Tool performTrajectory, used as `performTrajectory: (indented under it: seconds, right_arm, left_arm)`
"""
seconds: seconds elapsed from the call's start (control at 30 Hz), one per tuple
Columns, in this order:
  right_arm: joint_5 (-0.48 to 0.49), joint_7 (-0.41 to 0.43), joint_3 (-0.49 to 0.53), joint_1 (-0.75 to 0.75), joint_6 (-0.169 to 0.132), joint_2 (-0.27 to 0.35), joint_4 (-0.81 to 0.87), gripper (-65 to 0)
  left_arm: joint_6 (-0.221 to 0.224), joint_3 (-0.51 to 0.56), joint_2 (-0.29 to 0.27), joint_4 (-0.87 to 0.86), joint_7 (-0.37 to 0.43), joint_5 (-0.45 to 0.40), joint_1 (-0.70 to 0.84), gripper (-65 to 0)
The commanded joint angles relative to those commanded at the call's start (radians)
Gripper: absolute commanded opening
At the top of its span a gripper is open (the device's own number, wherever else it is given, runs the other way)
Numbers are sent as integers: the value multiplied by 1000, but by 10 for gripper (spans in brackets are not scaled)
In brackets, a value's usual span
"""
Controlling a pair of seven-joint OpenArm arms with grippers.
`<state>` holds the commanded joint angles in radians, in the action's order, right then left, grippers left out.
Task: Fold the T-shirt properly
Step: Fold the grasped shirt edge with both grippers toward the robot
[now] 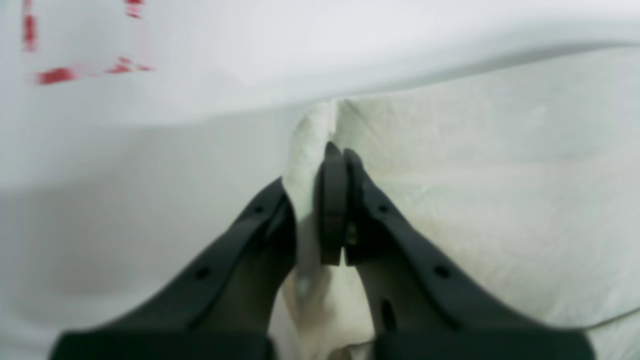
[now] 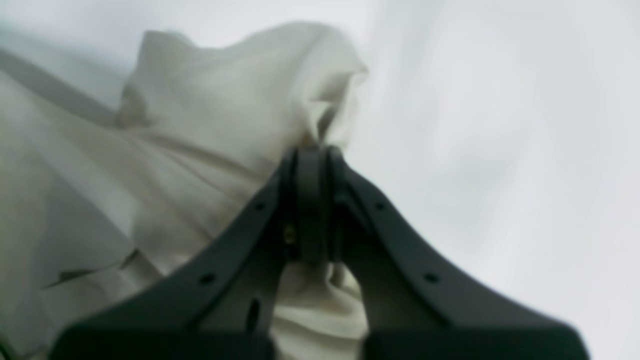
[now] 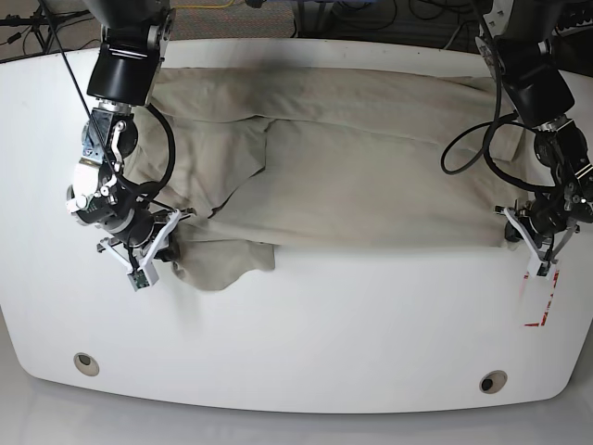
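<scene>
A white table [image 3: 306,315] bears red tape marks [image 3: 540,311] and two round holes [image 3: 86,362].

both arms are reaching down from the far edge, one at each side in the base view. the left pincer [image 1: 334,150] is pinching a fold of the t-shirt [image 1: 475,200] between closed jaws. the right pincer [image 2: 311,152] is clamping bunched fabric likewise.

One T-shirt [image 3: 371,176], two arms
</scene>
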<state>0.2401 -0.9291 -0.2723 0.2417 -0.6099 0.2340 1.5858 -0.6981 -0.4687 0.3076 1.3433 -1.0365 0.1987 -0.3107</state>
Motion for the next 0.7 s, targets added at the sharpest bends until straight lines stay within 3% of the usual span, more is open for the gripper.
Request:
performTrajectory:
  seconds: [0.37,0.7]
  right_arm:
    - [9,-92,-28,-69,-2,9,160,-650]
    - [9,-104,-40,-203,-2,9,288,-650]
  left_arm:
    - [0,0,6,117,-3,0,92,-650]
    - [0,-2,6,242,-5,0,226,-650]
